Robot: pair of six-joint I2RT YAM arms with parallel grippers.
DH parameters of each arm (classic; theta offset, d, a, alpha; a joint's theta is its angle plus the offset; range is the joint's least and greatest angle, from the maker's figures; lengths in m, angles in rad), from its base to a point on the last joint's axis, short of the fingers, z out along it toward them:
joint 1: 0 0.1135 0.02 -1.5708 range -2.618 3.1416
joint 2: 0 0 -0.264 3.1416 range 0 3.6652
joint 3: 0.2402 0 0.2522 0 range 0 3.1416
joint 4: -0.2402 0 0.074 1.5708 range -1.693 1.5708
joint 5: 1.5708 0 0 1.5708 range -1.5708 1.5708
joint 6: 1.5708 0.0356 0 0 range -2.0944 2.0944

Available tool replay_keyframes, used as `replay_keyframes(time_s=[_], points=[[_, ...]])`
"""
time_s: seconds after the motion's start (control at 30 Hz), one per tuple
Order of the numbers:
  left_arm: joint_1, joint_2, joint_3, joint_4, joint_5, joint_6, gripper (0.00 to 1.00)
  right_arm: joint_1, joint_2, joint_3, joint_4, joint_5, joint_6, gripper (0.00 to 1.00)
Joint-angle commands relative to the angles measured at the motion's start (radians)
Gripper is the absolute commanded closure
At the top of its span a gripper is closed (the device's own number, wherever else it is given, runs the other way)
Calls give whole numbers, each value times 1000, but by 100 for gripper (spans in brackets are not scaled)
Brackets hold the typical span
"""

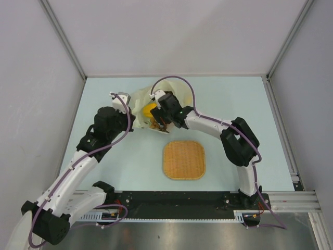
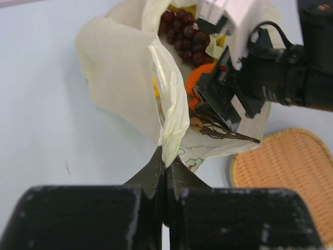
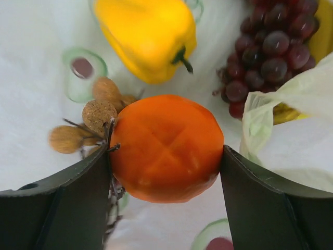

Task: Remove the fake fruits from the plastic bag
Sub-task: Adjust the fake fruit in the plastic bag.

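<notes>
The plastic bag point(image 1: 171, 88) lies open at the table's far middle. My left gripper point(image 2: 166, 164) is shut on a bunched edge of the bag point(image 2: 119, 78), holding it up. Inside the bag, my right gripper point(image 3: 166, 156) is shut on the orange point(image 3: 166, 146), with one finger against each side of it. Beyond the orange lie the yellow pepper point(image 3: 145, 36), the dark grapes point(image 3: 270, 52) and the brown nut-like cluster point(image 3: 99, 112). In the left wrist view the orange point(image 2: 196, 78) shows between the right gripper's fingers, with the grapes point(image 2: 184, 34) behind it.
A square woven orange mat point(image 1: 184, 159) lies on the pale blue table point(image 1: 234, 104), nearer than the bag and just right of it. A fold of bag film point(image 3: 291, 120) hangs beside the right finger. Grey walls enclose the table on three sides.
</notes>
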Motion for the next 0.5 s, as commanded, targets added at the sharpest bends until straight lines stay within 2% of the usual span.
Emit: replay_keyframes(time_s=[0.0,0.1,0.23,0.33,0.47], points=[[-1,-40,-61,-45,92,-10,100,-15,39,-13,79,42,-59,46],[0,-49,-121,-77,118,9,100,-20,68,3,88,53,-79,41],[3,-29,-175,-54,141,29,100,-35,50,4,64,31,-53,9],[4,-21,-207,1,136,32,100,-72,-14,10,7,-53,16,0],[15,1,-217,27,138,30,99,-155,-80,0,-62,-239,150,0]])
